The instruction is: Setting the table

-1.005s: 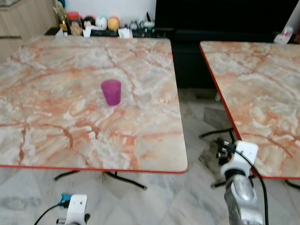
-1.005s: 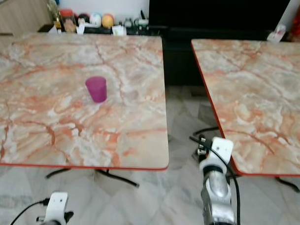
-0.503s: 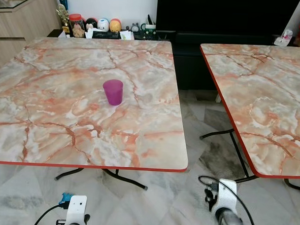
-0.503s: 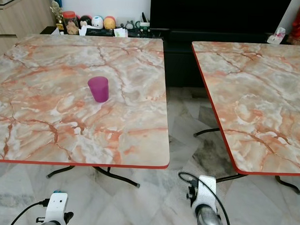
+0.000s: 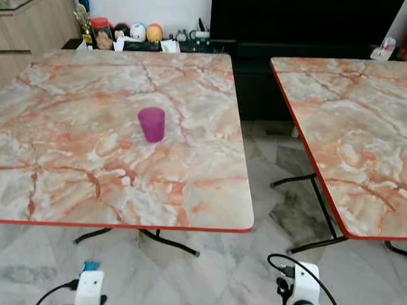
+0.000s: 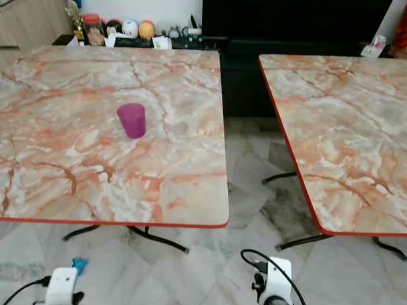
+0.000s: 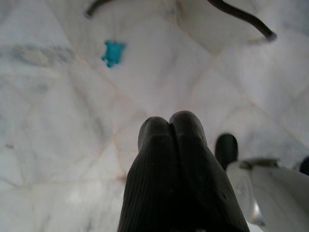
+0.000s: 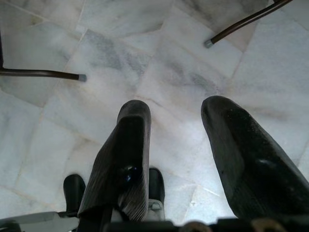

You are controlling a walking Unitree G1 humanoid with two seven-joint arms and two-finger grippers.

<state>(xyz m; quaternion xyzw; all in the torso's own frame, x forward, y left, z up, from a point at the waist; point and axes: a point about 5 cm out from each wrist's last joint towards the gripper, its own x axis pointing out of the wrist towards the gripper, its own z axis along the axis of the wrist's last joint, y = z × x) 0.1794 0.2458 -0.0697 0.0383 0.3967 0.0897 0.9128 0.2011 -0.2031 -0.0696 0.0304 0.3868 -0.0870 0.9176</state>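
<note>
A purple cup stands upright near the middle of the left marble-patterned table. Both arms hang low below the table's front edge, only their wrists showing at the bottom of the head views. In the left wrist view my left gripper points at the floor with its two fingers pressed together, holding nothing. In the right wrist view my right gripper is open over the floor tiles, nothing between its fingers.
A second marble-patterned table stands to the right, a floor gap between them. Black table legs spread on the tiles. A small teal object lies on the floor. A low shelf with jars and trinkets runs along the back wall.
The right arm has dropped from beside the right table's edge down to the bottom of the view. The left wrist shifted slightly, staying level. The cup has not moved.
</note>
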